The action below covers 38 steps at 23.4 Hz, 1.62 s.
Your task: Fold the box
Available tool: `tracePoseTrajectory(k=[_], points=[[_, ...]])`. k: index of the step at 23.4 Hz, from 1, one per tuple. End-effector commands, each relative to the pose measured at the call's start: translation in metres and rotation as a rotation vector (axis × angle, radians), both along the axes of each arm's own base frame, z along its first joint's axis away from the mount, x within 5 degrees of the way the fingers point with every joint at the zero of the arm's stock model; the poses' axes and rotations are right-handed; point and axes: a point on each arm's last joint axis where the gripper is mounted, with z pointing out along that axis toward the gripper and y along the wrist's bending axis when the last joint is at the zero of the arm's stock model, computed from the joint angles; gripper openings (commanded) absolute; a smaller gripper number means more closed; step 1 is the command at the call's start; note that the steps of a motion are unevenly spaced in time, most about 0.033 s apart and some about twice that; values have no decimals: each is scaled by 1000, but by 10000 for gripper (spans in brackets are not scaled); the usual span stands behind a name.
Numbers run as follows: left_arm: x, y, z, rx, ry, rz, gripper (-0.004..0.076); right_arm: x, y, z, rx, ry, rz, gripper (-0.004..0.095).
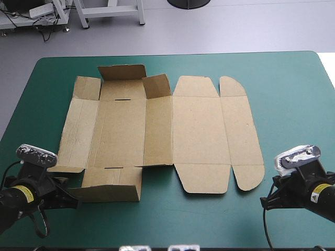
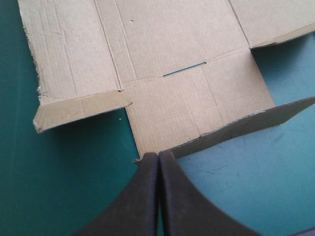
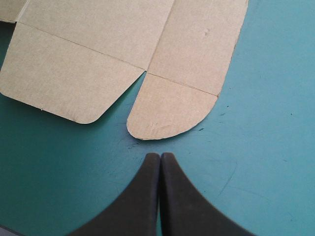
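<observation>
The brown box (image 1: pixel 157 130) lies as a cut sheet spread flat over the middle of the teal-green cover, with its far flaps (image 1: pixel 121 71) standing up a little. My left gripper (image 1: pixel 76 198) (image 2: pixel 158 155) is shut, its tip at the near corner of the near flap (image 2: pixel 197 108), whose outer strip (image 2: pixel 246 123) tilts upward. A small side flap (image 2: pixel 81 110) next to it is also slightly lifted. My right gripper (image 1: pixel 267 201) (image 3: pixel 160 156) is shut and rests just short of the rounded near flap (image 3: pixel 172 105) (image 1: pixel 250 177), not touching it.
Bare teal-green cover (image 1: pixel 293 104) stretches between the box and the table's right edge. A narrower strip of cover (image 1: pixel 199 219) runs along the near edge between the two arms.
</observation>
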Motion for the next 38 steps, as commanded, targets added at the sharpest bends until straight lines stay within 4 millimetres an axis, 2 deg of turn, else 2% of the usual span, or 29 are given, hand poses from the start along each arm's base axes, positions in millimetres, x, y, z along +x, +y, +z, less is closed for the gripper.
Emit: tracePoseTrajectory(k=[1, 12, 17, 21, 24, 28, 31, 34, 38], points=[[3, -1, 9, -27, -59, 1, -10, 3, 1, 11, 20, -76, 1, -18], [3, -1, 9, -27, -60, 1, -10, 3, 1, 11, 20, -76, 1, -18], [13, -3, 16, -31, -170, 1, -3, 3, 1, 11, 22, -75, 1, -18], [36, -12, 6, 4, -86, -6, 15, 3, 1, 11, 22, -75, 1, -18], [68, -26, -4, 18, -80, -40, 15, 3, 1, 11, 19, -76, 4, -18], [98, -43, -6, -8, -102, -95, 15, 3, 1, 11, 14, -78, 9, -18], [117, -50, -6, -14, -56, -147, 15, 3, 1, 11, 13, -78, 11, -18], [131, -39, 3, -40, -2, -172, 15, 3, 1, 11, 6, -81, 19, -18], [137, -10, 13, -111, 51, -235, 15, 3, 1, 11, 1, -83, 24, -18]])
